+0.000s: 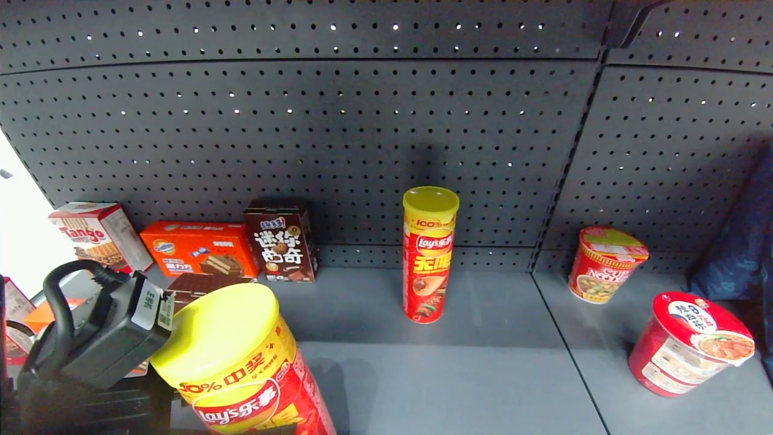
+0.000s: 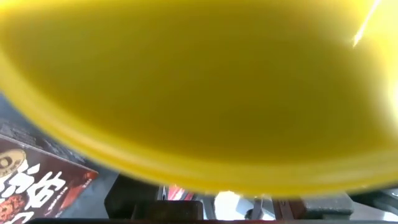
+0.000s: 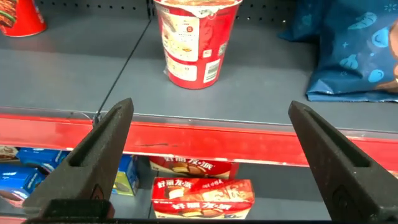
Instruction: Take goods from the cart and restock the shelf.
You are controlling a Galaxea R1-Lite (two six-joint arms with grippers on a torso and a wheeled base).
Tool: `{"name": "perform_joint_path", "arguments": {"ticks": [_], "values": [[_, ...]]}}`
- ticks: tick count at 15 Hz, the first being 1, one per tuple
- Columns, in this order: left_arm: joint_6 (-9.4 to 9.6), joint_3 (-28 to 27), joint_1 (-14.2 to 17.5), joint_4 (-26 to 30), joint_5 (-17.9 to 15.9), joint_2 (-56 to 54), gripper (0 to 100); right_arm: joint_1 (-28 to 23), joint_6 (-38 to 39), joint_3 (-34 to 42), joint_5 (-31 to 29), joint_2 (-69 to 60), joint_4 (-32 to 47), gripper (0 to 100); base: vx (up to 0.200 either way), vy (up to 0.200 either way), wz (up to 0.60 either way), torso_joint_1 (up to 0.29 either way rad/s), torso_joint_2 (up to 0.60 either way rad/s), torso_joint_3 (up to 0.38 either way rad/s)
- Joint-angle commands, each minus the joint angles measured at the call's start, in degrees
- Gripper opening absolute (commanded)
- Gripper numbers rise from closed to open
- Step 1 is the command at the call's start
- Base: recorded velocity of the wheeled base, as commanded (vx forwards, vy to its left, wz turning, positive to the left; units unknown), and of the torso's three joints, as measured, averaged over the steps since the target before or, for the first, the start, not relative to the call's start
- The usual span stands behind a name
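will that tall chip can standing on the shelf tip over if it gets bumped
Probably yes: the chip can is tall and narrow on a small base, upright with nothing touching it. Once down, its round body would likely roll on the flat shelf. It looks like a stiff tube, probably light, so a nudge near the yellow lid could topple it.

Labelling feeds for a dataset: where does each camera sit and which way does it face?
Head: on the head, facing forward-down at the shelf; left arm beside the near can.
Left wrist: on that arm, facing the can's lid close up.
Right wrist: on the right arm, facing the shelf edge and nearer noodle cup; open right pincer in front.
Shared: head and right wrist see the cup; head and left wrist, the can.
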Motion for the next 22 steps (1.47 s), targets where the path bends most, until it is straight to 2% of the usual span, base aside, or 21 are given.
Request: {"name": "perform_joint_path", "arguments": {"ticks": [1,2,3,4,5,6,8,11,12,14,19,22], "values": [[-0.11,-0.7,-0.7,0.0,0.3,0.0,0,0.1,0.0,-0.1,0.1,0.0,0.0,100,0.000,0.000,0.00,0.000,0.00,0.000],[-0.11,-1.5,-0.7,0.7,0.3,0.0,0,0.0,3.2,-0.3,-1.4,0.0,-0.5,100,0.000,0.000,0.00,0.000,0.00,0.000],[-0.20,-2.7,-0.7,2.7,0.3,0.1,0,-0.6,16.2,-4.8,-4.9,4.3,-1.4,100,0.000,0.000,0.00,0.000,0.00,0.000],[-0.11,-3.4,-0.8,4.1,0.3,0.1,0,0.3,20.5,-8.5,-5.4,9.7,-2.5,100,0.000,0.000,0.00,0.000,0.00,0.000],[0.06,-4.0,-2.4,4.7,0.3,1.5,0,2.9,4.6,-14.1,0.6,12.7,-3.2,100,0.000,0.000,0.00,0.000,0.00,0.000],[0.06,-4.2,-3.5,4.5,0.3,2.5,0,3.7,3.4,-17.9,2.5,16.4,-3.1,100,0.000,0.000,0.00,0.000,0.00,0.000],[0.15,-4.5,-6.1,4.3,0.4,4.3,0,4.0,1.6,-20.8,5.4,19.3,-3.0,100,0.000,0.000,0.00,0.000,0.00,0.000],[0.24,-4.6,-6.5,4.3,0.3,5.2,0,4.4,-1.3,-22.1,10.6,24.0,-3.1,100,0.000,0.000,0.00,0.000,0.00,0.000],[0.15,-4.8,-6.5,4.3,0.3,5.5,0,5.1,-2.3,-24.2,14.3,26.2,-3.1,100,0.000,0.000,0.00,0.000,0.00,0.000],[0.24,-5.2,-6.5,4.3,0.3,6.3,0,5.8,-3.4,-28.4,17.9,33.7,-4.1,100,0.000,0.000,0.00,0.000,0.00,0.000],[0.33,-5.3,-6.4,3.6,0.4,7.5,0,13.1,-5.6,-37.2,18.6,52.1,-9.8,100,0.000,0.000,0.00,0.000,0.00,0.000],[0.06,-4.5,-5.9,-0.7,2.8,8.8,0,17.6,-7.4,-41.8,18.6,59.3,-10.4,100,0.000,0.000,0.00,0.000,0.00,0.000]]}}
